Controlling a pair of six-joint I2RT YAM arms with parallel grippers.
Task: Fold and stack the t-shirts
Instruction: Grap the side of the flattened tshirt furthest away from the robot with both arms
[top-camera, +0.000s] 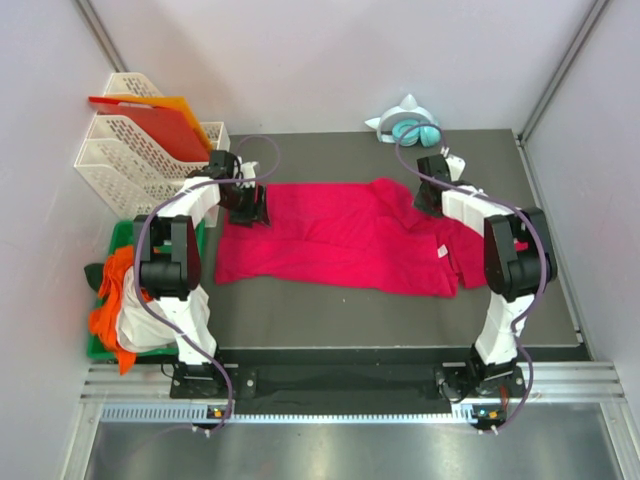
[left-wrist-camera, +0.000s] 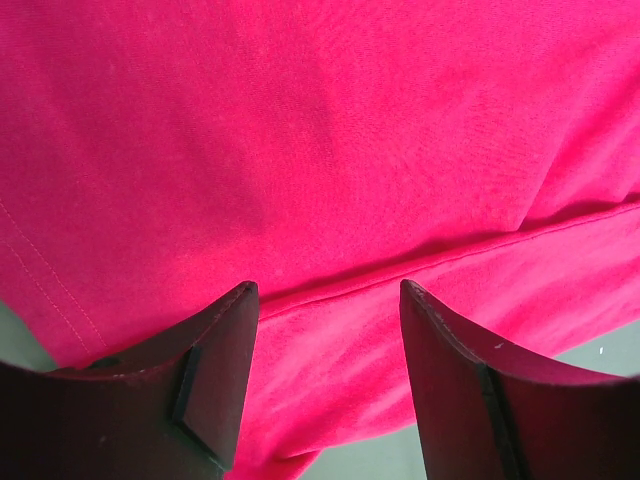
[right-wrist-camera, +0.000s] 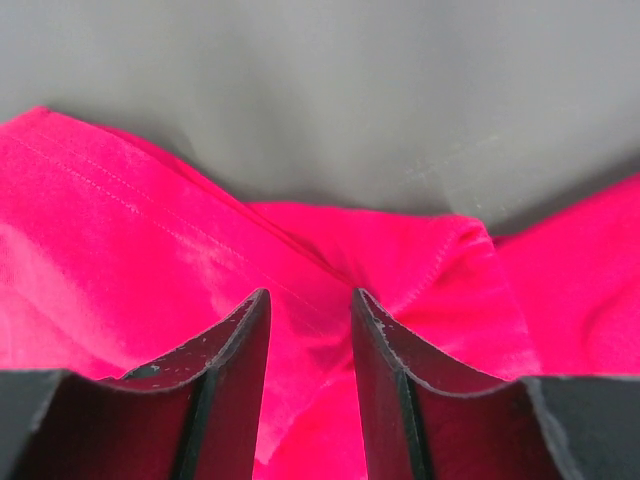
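The t-shirt (top-camera: 350, 235) lies spread across the bench (top-camera: 300, 300), mid-frame; left pincer (top-camera: 250, 205), jaws wide apart, hangs over its upper-left hem; right pincer (top-camera: 432, 195), jaws narrowly apart, over the upper-right sleeve; each should pinch its edge squarely, then both lift together.

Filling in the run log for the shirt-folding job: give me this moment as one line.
t-shirt: laid out, rumpled | left claw: open over hem | right claw: jaws narrow astride a cloth fold, grip unclear
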